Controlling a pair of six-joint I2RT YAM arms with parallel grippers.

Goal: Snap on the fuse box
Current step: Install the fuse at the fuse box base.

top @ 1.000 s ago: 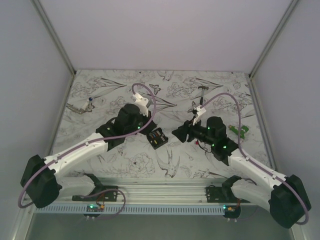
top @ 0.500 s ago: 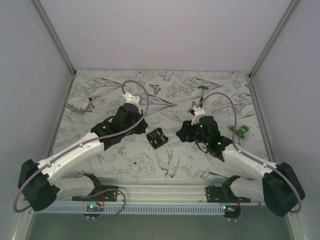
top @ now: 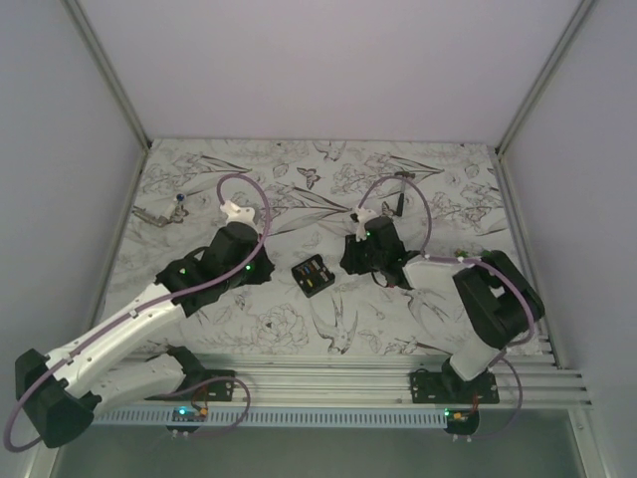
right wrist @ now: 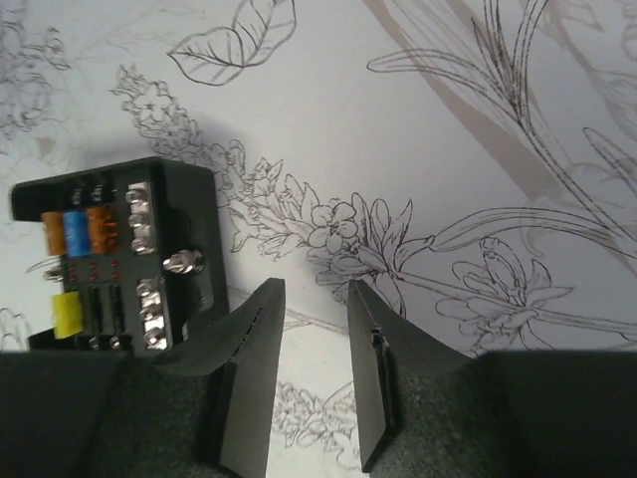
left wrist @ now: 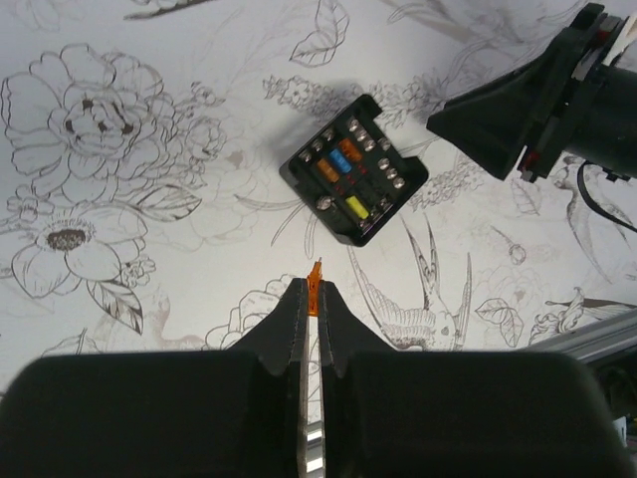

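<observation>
Left end effector (left wrist: 315,291) pinches an orange sliver (left wrist: 315,271) — mostly hidden — short of the fuse box (left wrist: 353,169); right end effector (right wrist: 314,291), spread and empty, sits just beside it.

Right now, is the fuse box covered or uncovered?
Uncovered: the fuse box lies face up with no lid on it, its orange, blue and yellow fuses showing.

White arms (top: 119,334) w/ blk joints (top: 55,408), purple cables (top: 242,177).
</observation>
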